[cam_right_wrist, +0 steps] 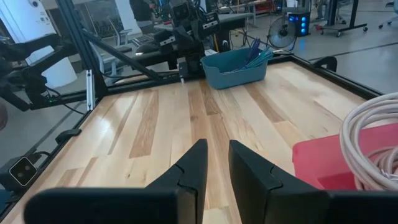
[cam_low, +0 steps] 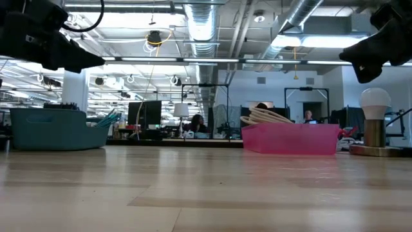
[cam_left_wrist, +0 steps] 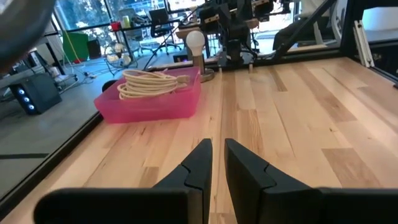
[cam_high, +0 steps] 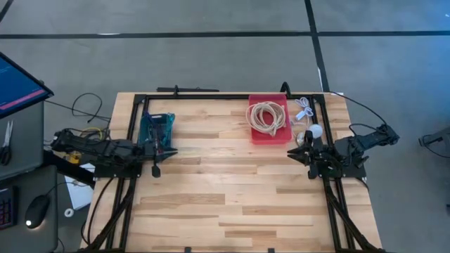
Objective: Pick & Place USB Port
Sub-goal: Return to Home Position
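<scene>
High view: arms apart, both nearly closed, empty.
Left gripper (cam_left_wrist: 217, 148) beside blue bin (cam_high: 158, 125); right gripper (cam_right_wrist: 217, 148) beside pink bin (cam_high: 270, 140), bulb (cam_high: 316, 131).

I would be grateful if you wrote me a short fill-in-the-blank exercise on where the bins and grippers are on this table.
The pink bin, holding a coiled cream cable, sits nearer the ____ arm.
The blue bin sits nearer the ____ arm.
The left gripper and the right gripper each hold ____.
Missing words: right; left; nothing.
</scene>
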Controlling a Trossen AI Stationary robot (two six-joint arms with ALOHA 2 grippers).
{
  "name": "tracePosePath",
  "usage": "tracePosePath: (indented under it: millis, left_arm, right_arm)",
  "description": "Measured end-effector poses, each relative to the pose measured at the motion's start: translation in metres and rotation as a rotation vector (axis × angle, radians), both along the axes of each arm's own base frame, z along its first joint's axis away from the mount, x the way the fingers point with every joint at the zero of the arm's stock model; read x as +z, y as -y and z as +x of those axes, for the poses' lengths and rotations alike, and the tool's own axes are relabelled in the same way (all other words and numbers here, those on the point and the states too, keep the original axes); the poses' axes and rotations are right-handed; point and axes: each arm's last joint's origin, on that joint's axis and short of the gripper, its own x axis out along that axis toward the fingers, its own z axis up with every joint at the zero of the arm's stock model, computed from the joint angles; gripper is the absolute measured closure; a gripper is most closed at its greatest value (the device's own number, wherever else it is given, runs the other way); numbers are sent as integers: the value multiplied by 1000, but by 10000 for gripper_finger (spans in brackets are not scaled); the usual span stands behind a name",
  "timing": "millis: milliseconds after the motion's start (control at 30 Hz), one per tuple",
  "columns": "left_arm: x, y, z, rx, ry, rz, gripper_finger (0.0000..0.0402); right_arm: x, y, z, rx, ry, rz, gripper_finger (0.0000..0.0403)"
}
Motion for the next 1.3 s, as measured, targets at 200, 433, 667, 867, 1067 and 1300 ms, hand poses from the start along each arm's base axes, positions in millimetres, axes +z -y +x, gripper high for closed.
tracePosePath:
  millis: [200, 433, 667, 867, 1067, 1300]
  left_arm:
    - [-1, 0, 1, 0, -15, 4, 358]
    - [-2, 1, 2, 0, -23, 6, 358]
    - [-2, 1, 2, 0, -19, 5, 358]
    - [-1, 1, 2, 0, -17, 4, 358]
    - [-1, 1, 2, 0, -17, 4, 358]
    - [-1, 1, 2, 0, -17, 4, 358]
  right_arm:
    - [0, 0, 0, 0, 0, 0, 344]
    - [0, 0, 0, 0, 0, 0, 344]
    - [0, 0, 0, 0, 0, 0, 344]
    - [0, 0, 0, 0, 0, 0, 344]
    - [0, 0, 0, 0, 0, 0, 344]
    - [0, 0, 0, 0, 0, 0, 344]
